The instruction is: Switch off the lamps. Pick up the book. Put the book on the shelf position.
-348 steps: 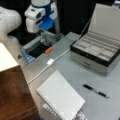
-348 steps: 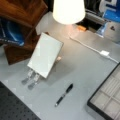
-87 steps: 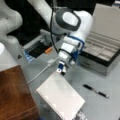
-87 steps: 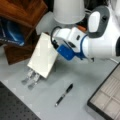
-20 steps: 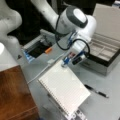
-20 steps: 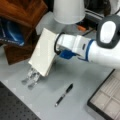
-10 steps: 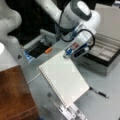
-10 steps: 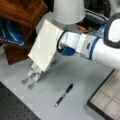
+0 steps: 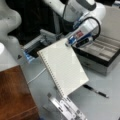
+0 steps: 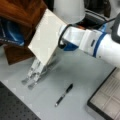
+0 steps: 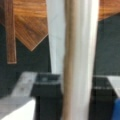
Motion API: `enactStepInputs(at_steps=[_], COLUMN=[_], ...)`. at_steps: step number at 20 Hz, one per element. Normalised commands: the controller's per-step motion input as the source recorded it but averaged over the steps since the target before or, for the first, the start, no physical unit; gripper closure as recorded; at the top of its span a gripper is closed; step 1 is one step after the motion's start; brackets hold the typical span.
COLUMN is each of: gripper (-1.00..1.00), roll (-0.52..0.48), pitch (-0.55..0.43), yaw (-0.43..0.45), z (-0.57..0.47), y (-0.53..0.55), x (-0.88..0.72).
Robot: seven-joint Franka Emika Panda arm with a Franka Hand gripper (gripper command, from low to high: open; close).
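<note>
The book [image 9: 63, 67], a white spiral-bound notebook, hangs tilted in the air just above the silver slotted stand [image 9: 66, 108]. My gripper [image 9: 68, 44] is shut on its upper corner. In a front view the book [image 10: 46, 37] overlaps the dark wooden shelf position [image 10: 22, 12], with the gripper [image 10: 58, 45] at its right edge. The wrist view shows the book's edge [image 11: 75, 60] running upright between my dark fingers [image 11: 46, 87], with the shelf position's wood [image 11: 30, 22] behind. A white lamp shade [image 10: 68, 10] at a front view's top looks dull, without a glow.
A grey compartmented case [image 9: 100, 56] with a black rim stands at the right, also showing as the case [image 10: 107, 100] at lower right. A black pen [image 9: 96, 91] lies on the table, also seen as the pen [image 10: 64, 94]. The wooden block [image 9: 15, 95] fills the lower left.
The book has risen off the stand with my gripper shut on it and has moved up, now overlapping the wooden block in a front view.
</note>
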Motion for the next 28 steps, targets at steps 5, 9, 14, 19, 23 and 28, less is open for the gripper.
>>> enactStepInputs(at_steps=[5,9,14,19,23,28], gripper=[1.0,1.0,1.0,1.0,1.0,1.0], roll=[-0.057,-0.033,-0.013,0.008,0.036,0.069], pitch=[0.13,0.124,0.125,0.108,0.079,0.068], yaw=[-0.206,-0.192,-0.188,-0.173,-0.144,-0.106], z=[0.36,0.37,0.37,0.35,0.25,0.17], y=[0.08,0.05,0.03,-0.02,-0.1,-0.17], x=[0.08,0.02,-0.01,-0.08,-0.13,-0.2])
